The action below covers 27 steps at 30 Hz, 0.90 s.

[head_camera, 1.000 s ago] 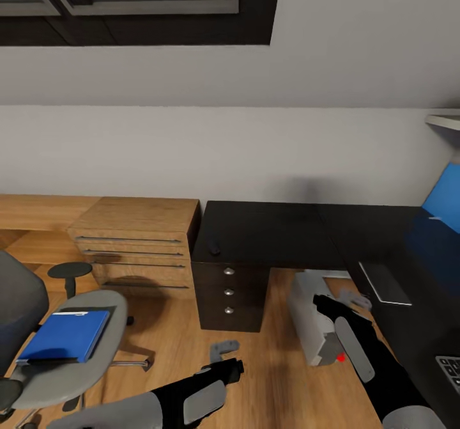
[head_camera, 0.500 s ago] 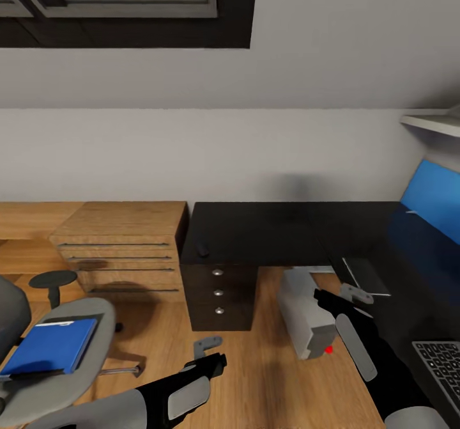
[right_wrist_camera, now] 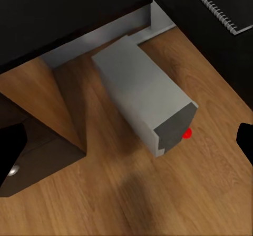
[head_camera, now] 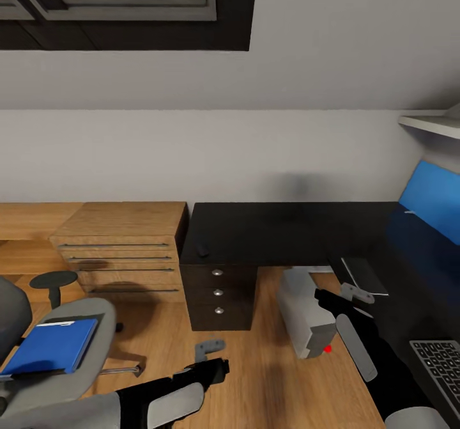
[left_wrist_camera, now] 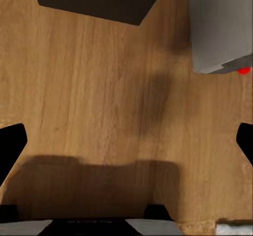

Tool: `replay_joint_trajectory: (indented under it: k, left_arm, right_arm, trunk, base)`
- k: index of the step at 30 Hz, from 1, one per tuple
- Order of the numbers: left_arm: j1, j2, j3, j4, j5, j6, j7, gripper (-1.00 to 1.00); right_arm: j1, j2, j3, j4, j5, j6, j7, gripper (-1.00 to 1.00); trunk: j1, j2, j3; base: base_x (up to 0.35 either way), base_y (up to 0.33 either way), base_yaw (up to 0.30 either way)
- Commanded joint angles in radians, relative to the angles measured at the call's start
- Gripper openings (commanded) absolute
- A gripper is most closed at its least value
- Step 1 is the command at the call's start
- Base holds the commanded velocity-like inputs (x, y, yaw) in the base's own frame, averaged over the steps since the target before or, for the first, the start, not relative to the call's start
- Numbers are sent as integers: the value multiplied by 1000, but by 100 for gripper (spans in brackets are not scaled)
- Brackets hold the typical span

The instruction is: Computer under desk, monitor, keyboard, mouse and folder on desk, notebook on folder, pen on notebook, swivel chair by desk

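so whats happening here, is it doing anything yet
Nothing is being handled. The robot faces the black desk with both hands empty above the wood floor: the left hand hovers before the drawers, the right hand by the grey computer, which lies at the desk's edge. The blue folder sits on the swivel chair. A notebook, the keyboard and a small dark mouse are on the desk.

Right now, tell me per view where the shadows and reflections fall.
Head view: soft, even light; a blurred dark smudge shades the wall above the desk, whose glossy black top mirrors the blue back panel. Left wrist view: a broad soft shadow darkens the wood floor. Right wrist view: the computer casts a soft shadow on the floor beside it.
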Motion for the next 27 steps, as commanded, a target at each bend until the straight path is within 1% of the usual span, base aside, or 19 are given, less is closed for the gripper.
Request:
replay_joint_trajectory:
  k: [1,2,4,5,6,7,8,12,15,20,23,27]
  left_arm:
    - [-2,90,9,-182,7,43,51,100]
    - [-2,126,15,-257,6,63,75,100]
    - [-2,184,23,-378,5,91,122,100]
    - [-2,224,29,-464,5,110,164,100]
    - [-2,249,33,-520,5,122,198,100]
    - [-2,274,50,-549,9,140,246,100]
    - [-2,273,53,-542,9,141,248,100]
    - [-2,253,65,-502,11,144,257,100]
    - [-2,247,67,-492,10,143,260,100]
    - [-2,239,66,-470,6,137,261,100]
    - [-2,220,65,-422,3,100,260,100]
    - [-2,200,63,-371,1,60,258,100]
  right_arm:
    - [-1,-2,3,-1,-8,1,-10,100]
    - [-1,-1,3,-1,-8,1,-10,100]
    - [-1,-1,3,-1,-8,1,-10,100]
    - [-1,-1,3,0,-8,0,-10,100]
    - [-1,-1,3,0,-8,0,-10,100]
    - [-1,-1,3,0,-8,-1,-10,100]
    - [-1,-1,3,0,-8,-2,-10,100]
    - [-1,-2,3,0,-8,-1,-10,100]
    - [-1,-4,3,0,-6,-2,-10,100]
    - [-1,-24,3,1,4,-3,-7,100]
    - [-1,-40,3,3,6,-3,-6,100]
    - [-1,-48,4,4,6,-3,-4,100]
  trunk:
    - [1,-2,-2]
    - [1,-2,-2]
    - [1,-2,-2]
    - [1,-2,-2]
    - [1,-2,-2]
    - [1,-2,-2]
    - [1,-2,-2]
    - [1,-2,-2]
    - [1,-2,-2]
    - [1,-2,-2]
    - [1,-2,-2]
    - [1,-2,-2]
  base:
    - [0,0,0]
    - [0,0,0]
    - [0,0,0]
    - [0,0,0]
    - [0,0,0]
    - [0,0,0]
    - [0,0,0]
    - [0,0,0]
    - [0,0,0]
    - [0,0,0]
    - [0,0,0]
    - [0,0,0]
